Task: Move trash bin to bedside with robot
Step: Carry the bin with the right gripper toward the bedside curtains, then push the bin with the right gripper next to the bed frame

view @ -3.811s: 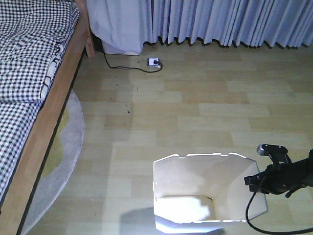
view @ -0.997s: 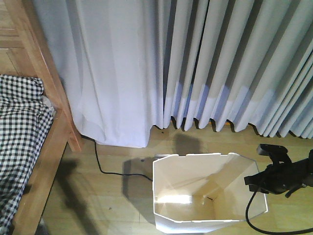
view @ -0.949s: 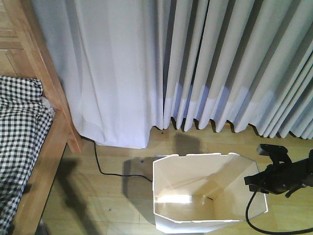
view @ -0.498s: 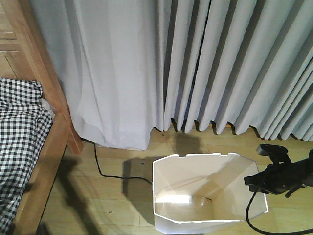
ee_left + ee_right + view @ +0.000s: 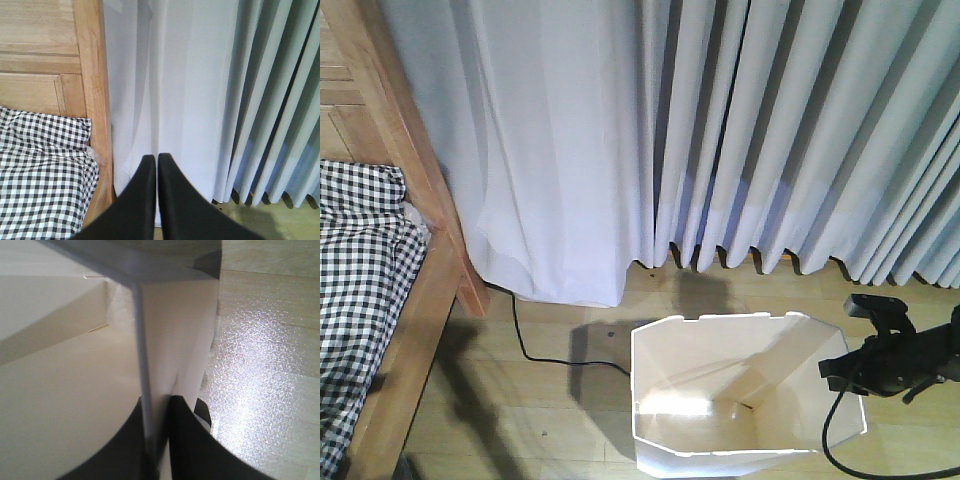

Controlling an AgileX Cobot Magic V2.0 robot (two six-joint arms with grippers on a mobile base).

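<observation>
Trash bin: the white trash bin (image 5: pixel 695 365) is being held upright above the wooden floor (image 5: pixel 550 410), low and right of centre in the front view. Its faceted rim is opening upward and its cream inside is showing.
Right gripper: the right gripper (image 5: pixel 842 372) is clamping the bin's right-hand wall at the rim. In the right wrist view its black fingers (image 5: pixel 187 440) are sitting one on each side of the thin white wall, drawn narrow onto it.
Arm cable: a black arm cable (image 5: pixel 828 440) is looping down just beside the bin's right wall.
Bed: the bed (image 5: pixel 425 290) is lying along the left edge, its light wooden frame carrying black-and-white checked bedding (image 5: pixel 360 270). Its corner post is standing near the bin but apart from it, with floor between them.
Floor cord: a thin black floor cord (image 5: pixel 525 345) is running from the curtain's foot to the bin's left edge.
Curtain: a pale pleated curtain (image 5: pixel 720 130) is hanging just behind the bin and reaching the floor.
Left gripper: the left gripper (image 5: pixel 155 160) is hanging in the air with its fingers drawn almost together, gripping nothing. It is pointing at the curtain beside the wooden headboard (image 5: pixel 45 75).
</observation>
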